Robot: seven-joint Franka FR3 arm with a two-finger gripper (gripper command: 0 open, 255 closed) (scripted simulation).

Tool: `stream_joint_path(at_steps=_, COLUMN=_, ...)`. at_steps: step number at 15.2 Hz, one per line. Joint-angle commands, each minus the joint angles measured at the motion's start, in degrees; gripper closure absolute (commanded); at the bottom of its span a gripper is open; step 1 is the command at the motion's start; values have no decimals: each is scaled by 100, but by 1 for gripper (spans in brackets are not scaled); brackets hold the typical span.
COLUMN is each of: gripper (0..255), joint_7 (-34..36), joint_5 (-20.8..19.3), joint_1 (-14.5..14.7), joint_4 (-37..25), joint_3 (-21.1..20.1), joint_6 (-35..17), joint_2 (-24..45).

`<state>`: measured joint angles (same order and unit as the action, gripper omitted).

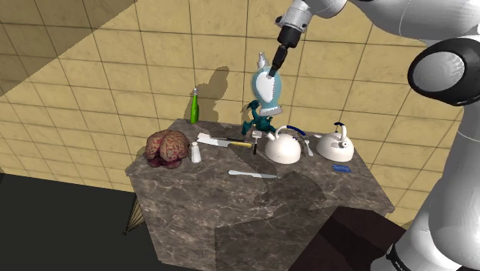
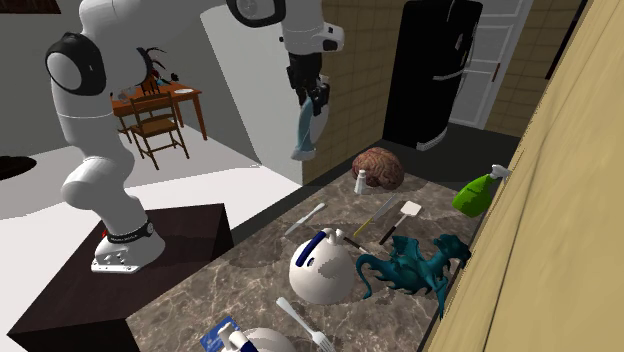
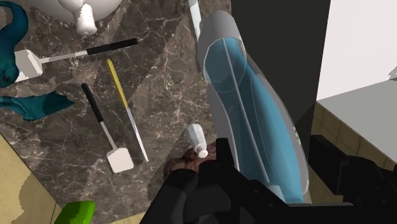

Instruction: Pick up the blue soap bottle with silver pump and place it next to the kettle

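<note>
Wrist view: the gripper (image 3: 225, 165) is closed tight on the blue soap bottle (image 3: 254, 114), high above the table (image 3: 159, 76). It should come down slowly and stand the bottle just beside the white kettle (image 1: 283, 148), without bumping it.

Pale blue soap bottle (image 1: 267, 88), grey-white edging. Dark brown counter (image 1: 223, 215), veined white like marble. White kettle (image 1: 283, 148), teal dragon figure (image 2: 410, 262), bright green spray bottle (image 1: 195, 106), pinkish-brown brain (image 1: 168, 146), tan wall (image 1: 154, 69) in square tiles.
</note>
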<state>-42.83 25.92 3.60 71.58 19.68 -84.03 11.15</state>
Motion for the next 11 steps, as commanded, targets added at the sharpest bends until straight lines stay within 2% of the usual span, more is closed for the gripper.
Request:
stream_joint_path(at_steps=1, gripper=255, joint_7=-117, joint_5=-79, joint_1=-31, joint_4=295, joint_3=52, joint_6=2, joint_2=-267)
stream_joint_path(at_steps=6, gripper=255, joint_7=-552, joint_5=-343, joint_1=-190, joint_4=1192, joint_3=238, joint_6=-6, joint_2=-1038)
stream_joint_path(at_steps=11, gripper=255, joint_7=-994, joint_5=-599, joint_1=-408, joint_4=1807, joint_3=458, joint_6=112, joint_2=-1649)
